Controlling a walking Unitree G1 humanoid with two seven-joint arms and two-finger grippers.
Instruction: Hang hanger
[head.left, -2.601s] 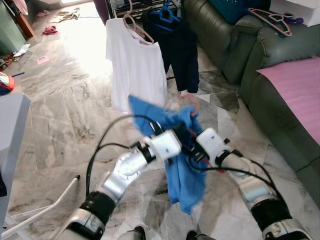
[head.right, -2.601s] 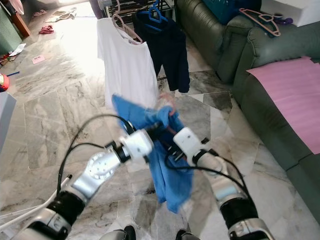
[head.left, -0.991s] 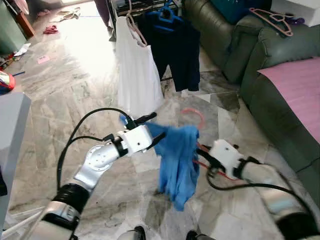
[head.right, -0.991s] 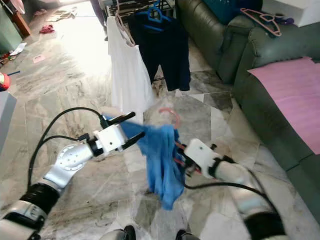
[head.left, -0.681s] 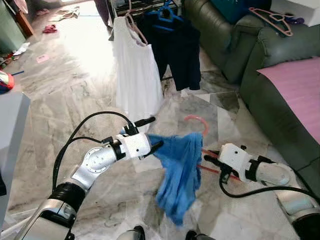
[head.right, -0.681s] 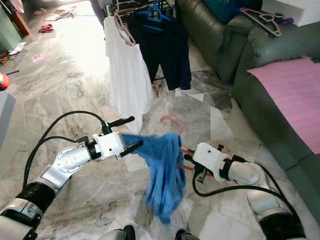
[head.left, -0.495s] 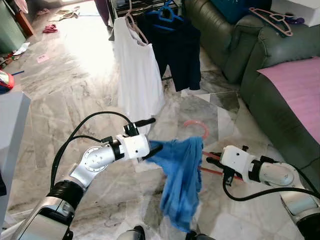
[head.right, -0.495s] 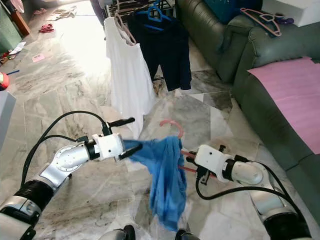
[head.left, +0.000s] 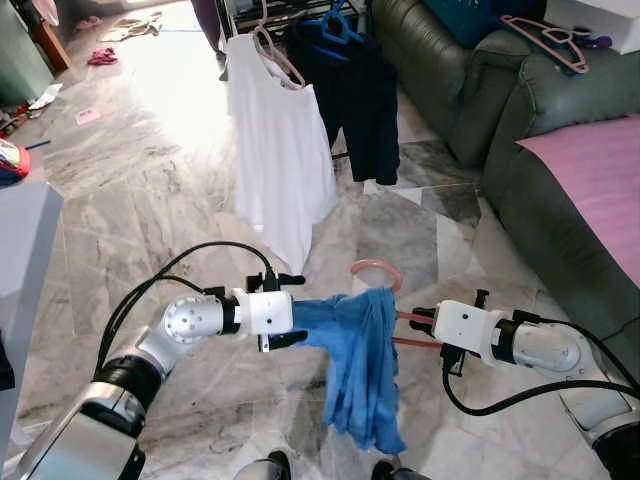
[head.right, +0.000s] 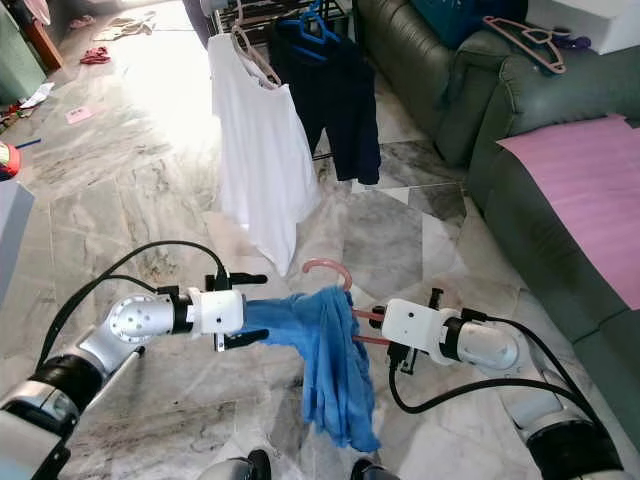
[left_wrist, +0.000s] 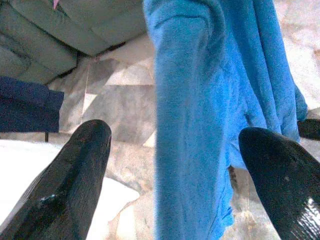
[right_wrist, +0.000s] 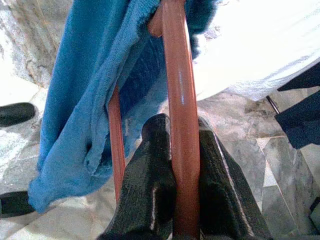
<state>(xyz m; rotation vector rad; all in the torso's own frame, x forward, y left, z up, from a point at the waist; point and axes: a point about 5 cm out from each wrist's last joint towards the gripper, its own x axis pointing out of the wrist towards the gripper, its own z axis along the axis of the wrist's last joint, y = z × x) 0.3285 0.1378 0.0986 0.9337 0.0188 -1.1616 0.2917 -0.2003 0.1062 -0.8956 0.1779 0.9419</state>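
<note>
The pink hanger (head.left: 385, 290) sits roughly level above the marble floor, its hook curving upward. A blue garment (head.left: 360, 365) is bunched over it, hanging down crumpled.

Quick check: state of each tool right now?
Left tool: open, blue knitted garment between its fingers.
Right tool: closed on the pink plastic hanger.

Daylight from the upper left blows out the floor (head.left: 170, 70) and white shirt (head.left: 275, 140), while wrist views go soft up close.
</note>
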